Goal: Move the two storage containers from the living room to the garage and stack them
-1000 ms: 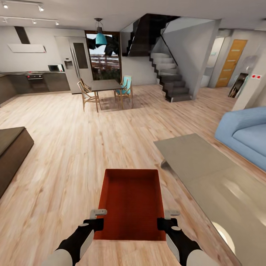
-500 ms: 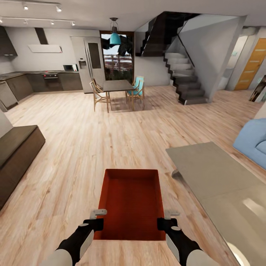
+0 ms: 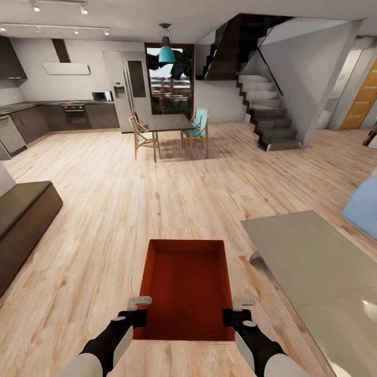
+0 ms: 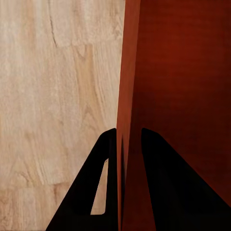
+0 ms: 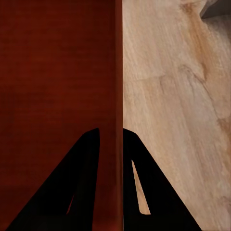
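Living room view has slid left-to-right: we're turning, both fingers (image 4: 129,159) clamped on storage container (image 3: 184,283) walls, garage unreached.

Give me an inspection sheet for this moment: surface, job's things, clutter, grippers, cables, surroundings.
Surface: light wood plank floor; not the garage concrete.
Job's things: one orange-red bin carried level in front of the robot, open top up, nothing inside. Second bin: nothing seen.
Clutter: nothing seen on the floor ahead.
Grippers: left gripper clamps the bin's left wall, right gripper its right wall; in each wrist view the jaws straddle the wall, one inside, one outside.
Cables: nothing seen.
Surroundings: grey low table at right, dark bench at left, blue sofa edge, dining table with chairs, kitchen, stairs, orange door.
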